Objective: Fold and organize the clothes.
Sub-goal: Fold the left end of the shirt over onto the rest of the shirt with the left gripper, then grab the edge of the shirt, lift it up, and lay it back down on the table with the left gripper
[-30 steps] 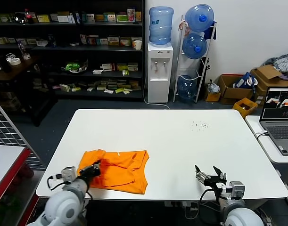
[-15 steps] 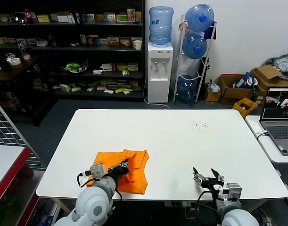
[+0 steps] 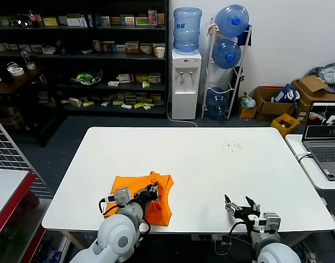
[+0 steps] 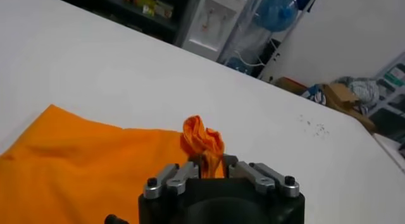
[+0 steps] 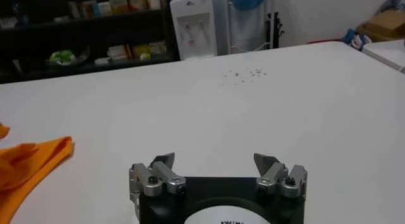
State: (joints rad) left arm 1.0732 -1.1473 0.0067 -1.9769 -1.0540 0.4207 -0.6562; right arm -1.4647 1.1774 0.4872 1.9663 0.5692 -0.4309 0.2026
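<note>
The bright orange T-shirt (image 3: 132, 189) lies bunched on the white table (image 3: 211, 164) near its front left edge. My left gripper (image 3: 152, 191) is opening on a gathered fold of the shirt, over the shirt's right part. In the left wrist view the gathered orange fold (image 4: 202, 140) rises between the parting fingers, my left gripper (image 4: 213, 161) above the spread cloth. My right gripper (image 3: 239, 207) is open and empty at the front right of the table. In the right wrist view my right gripper (image 5: 215, 161) is open over bare tabletop, and the shirt's edge (image 5: 28, 159) shows at the side.
An open laptop (image 3: 326, 137) sits on a side table at the right. A water dispenser (image 3: 186, 82), a bottle rack and dark shelves stand behind the table. Small dark specks (image 3: 232, 146) lie on the far right of the tabletop. A red-edged cart (image 3: 8, 192) stands at the left.
My left gripper has carried the shirt's left edge rightwards across the shirt, folding it over. The shirt is now narrower and bunched. My right gripper has barely moved.
</note>
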